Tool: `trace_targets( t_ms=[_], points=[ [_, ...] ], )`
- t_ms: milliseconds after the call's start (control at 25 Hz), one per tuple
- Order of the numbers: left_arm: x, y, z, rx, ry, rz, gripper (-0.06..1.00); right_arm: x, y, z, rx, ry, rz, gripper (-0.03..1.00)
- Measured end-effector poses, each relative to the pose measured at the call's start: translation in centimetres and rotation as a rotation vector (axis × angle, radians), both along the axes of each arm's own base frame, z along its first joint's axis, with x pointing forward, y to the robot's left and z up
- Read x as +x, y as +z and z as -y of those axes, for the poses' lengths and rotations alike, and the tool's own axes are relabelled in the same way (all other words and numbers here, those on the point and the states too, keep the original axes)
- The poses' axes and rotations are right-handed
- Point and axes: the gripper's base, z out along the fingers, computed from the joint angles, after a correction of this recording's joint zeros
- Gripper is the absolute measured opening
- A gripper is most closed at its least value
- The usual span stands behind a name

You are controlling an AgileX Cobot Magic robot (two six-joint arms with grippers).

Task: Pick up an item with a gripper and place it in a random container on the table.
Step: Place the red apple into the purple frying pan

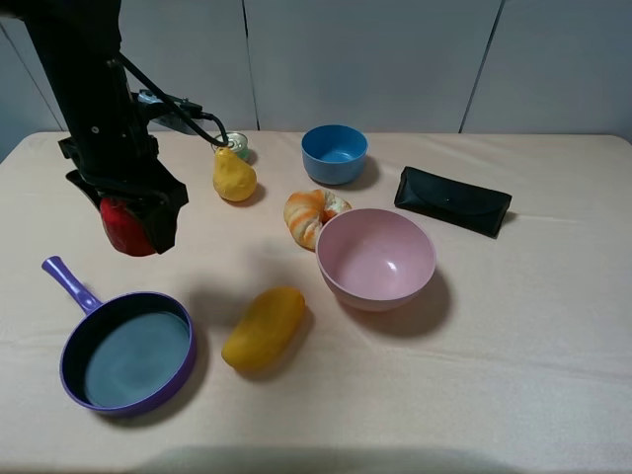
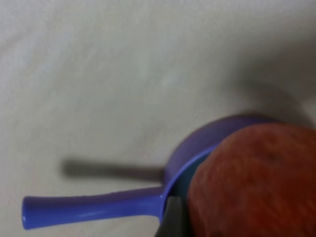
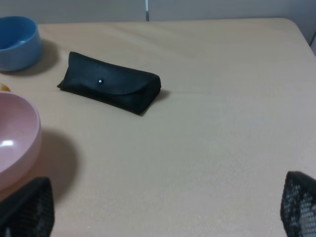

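My left gripper (image 1: 138,213) is shut on the red apple (image 1: 118,233) and holds it above the table (image 1: 513,375), at the left and a little behind the pan. The purple-rimmed frying pan (image 1: 133,360) lies at the front left with its handle pointing back-left. In the left wrist view the apple (image 2: 256,182) fills the corner, with one finger (image 2: 173,221) beside it and the pan's rim (image 2: 197,142) and handle below. My right gripper (image 3: 163,210) is open and empty, high over bare cloth at the right.
A yellow pear (image 1: 234,176), a blue bowl (image 1: 335,153), a striped orange-white item (image 1: 310,215), a pink bowl (image 1: 375,259), a mango (image 1: 263,327) and a black case (image 1: 453,200) lie across the table. The case (image 3: 111,89) lies ahead of the right gripper.
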Motion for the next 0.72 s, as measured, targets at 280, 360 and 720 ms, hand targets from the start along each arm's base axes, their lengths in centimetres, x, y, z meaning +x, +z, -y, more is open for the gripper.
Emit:
trace_targets(
  t_ms=[280,360,720],
  points=[
    [-1.6,0.7,1.1,0.018,-0.037,0.003,0.69,0.0,0.0,0.0,0.000,0.000,0.000,0.69],
    [-2.6,0.7,1.0,0.018,-0.037,0.014,0.69,0.0,0.0,0.0,0.000,0.000,0.000,0.69],
    [-6.6,-0.4,-1.0,0.016,-0.021,0.020,0.69,0.0,0.0,0.0,0.000,0.000,0.000,0.69]
  ],
)
